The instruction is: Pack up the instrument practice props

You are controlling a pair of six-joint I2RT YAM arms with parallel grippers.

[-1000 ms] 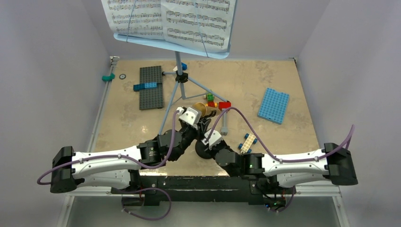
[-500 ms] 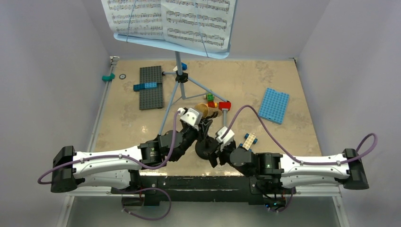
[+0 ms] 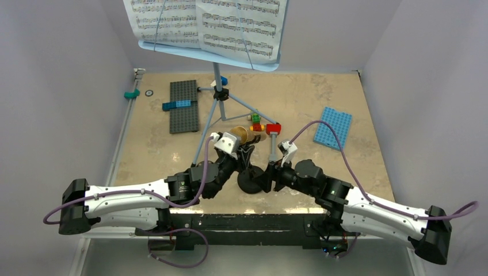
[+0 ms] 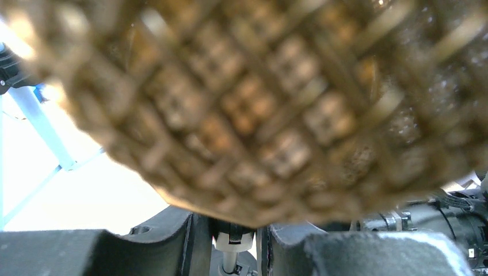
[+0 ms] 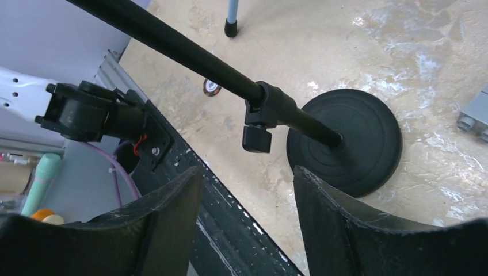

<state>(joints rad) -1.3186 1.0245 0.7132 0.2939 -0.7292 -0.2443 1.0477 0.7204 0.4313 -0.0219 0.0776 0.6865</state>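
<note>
1. Top view:
   - The light-blue music stand point(image 3: 217, 73) stands at the top middle of the table point(image 3: 167, 152).
   - White sheet-music pages point(image 3: 207, 23) rest on it. They show printed lines of notes, and any words are too small to read.
   - The gold-brown toy microphone point(image 3: 246, 134) is in the middle, just below the stand's legs.
   - The black mic stand point(image 3: 248, 183) has its round base at the lower middle.
   - The left gripper point(image 3: 239, 150) is at the microphone.
   - The right gripper point(image 3: 266, 177) is just right of the round base.
   - A grey baseplate point(image 3: 184, 106) lies at the upper left and a blue baseplate point(image 3: 332, 127) at the right.
2. Left wrist view:
   - The toy microphone point(image 4: 259, 103) fills almost the whole picture with its mesh head, blurry and very near.
   - At the bottom, the left gripper point(image 4: 233, 230) has its fingers point(image 4: 149, 247) close together. They seem to pinch a small pale part under the head.
   - A blue leg of the music stand point(image 4: 40, 123) shows at the left.
3. Right wrist view:
   - At the bottom, the right gripper point(image 5: 246, 175) has its fingers point(image 5: 155, 230) wide apart, and they hold nothing.
   - The mic stand point(image 5: 345, 141) runs its black pole from the upper left down to its round base at the right.
</note>
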